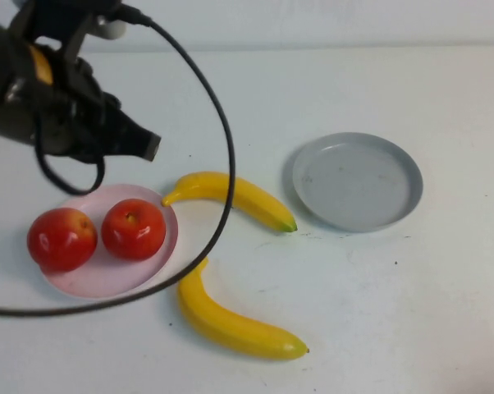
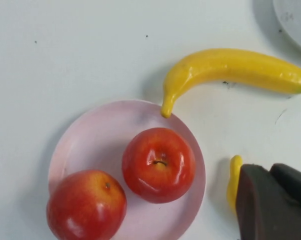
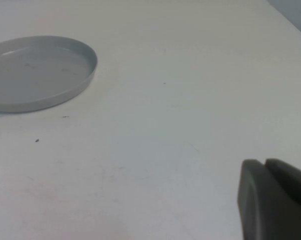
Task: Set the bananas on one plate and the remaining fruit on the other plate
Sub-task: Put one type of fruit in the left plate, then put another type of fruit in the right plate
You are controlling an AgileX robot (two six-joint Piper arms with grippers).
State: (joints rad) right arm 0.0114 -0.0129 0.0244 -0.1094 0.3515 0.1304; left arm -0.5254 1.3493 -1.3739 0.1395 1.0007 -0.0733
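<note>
Apples (image 1: pixel 95 232) & bananas (image 1: pixel 230 195) glossy, smooth, plastic-looking; pink plate (image 1: pixel 107 275) & grey plate (image 1: pixel 358 180) smooth, satin; worktop (image 1: pixel 395 312) matt white; left hand (image 1: pixel 144 146) matt black

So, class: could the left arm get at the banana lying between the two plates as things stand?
Probably yes. The left gripper hovers above the pink plate near that banana, which lies uncovered on the table; the right gripper is elsewhere.

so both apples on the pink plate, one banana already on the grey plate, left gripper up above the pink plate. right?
Not quite. The high view shows the grey plate bare: both bananas lie on the table. Both apples are on the pink plate, left gripper above it; the right gripper is elsewhere.
</note>
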